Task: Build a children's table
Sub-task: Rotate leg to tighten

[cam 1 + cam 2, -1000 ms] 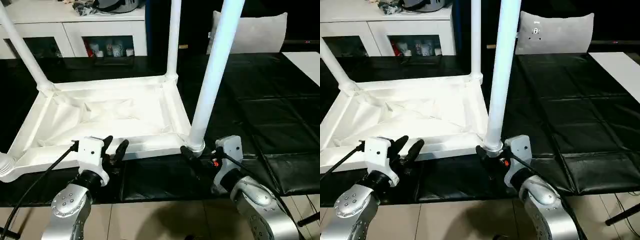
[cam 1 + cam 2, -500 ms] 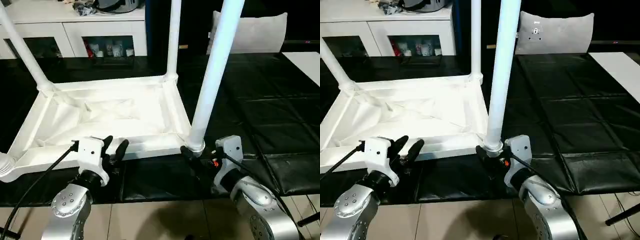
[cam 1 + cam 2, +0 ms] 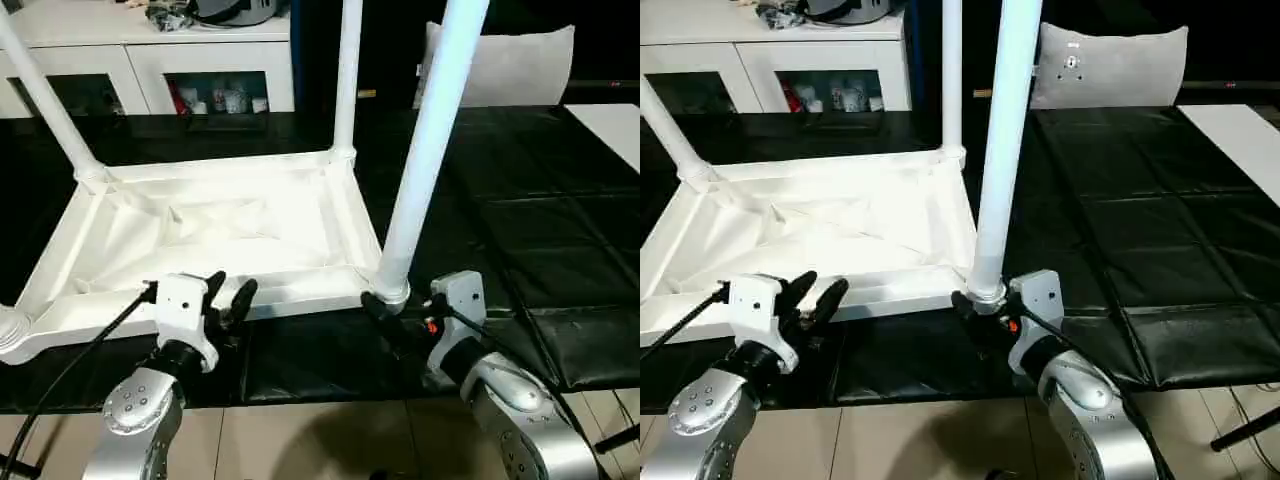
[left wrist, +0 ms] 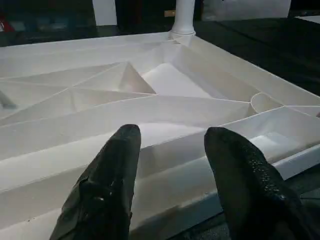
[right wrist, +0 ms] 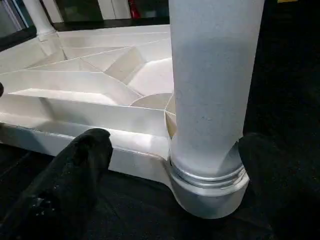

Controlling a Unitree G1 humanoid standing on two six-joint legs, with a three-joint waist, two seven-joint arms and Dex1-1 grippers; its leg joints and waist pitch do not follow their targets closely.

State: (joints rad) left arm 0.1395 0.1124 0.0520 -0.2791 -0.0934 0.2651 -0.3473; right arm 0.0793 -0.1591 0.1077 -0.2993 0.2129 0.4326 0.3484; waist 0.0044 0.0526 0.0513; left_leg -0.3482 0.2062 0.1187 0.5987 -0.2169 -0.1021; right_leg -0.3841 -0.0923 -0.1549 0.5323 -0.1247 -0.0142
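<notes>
The children's table lies upside down on the black work surface, ribbed underside up. White legs stand in its corners: a far left one, a far right one and the near right one. A ribbed collar shows at the near left corner. My left gripper is open just in front of the table's near rim, its fingertips apart over the rim, holding nothing. My right gripper is open, with one finger on each side of the near right leg's base.
A white glass-doored cabinet stands behind the work surface, and a pale cushion lies at the back right. A white board sits at the right edge. The work surface's front edge runs just under my forearms, with beige floor below.
</notes>
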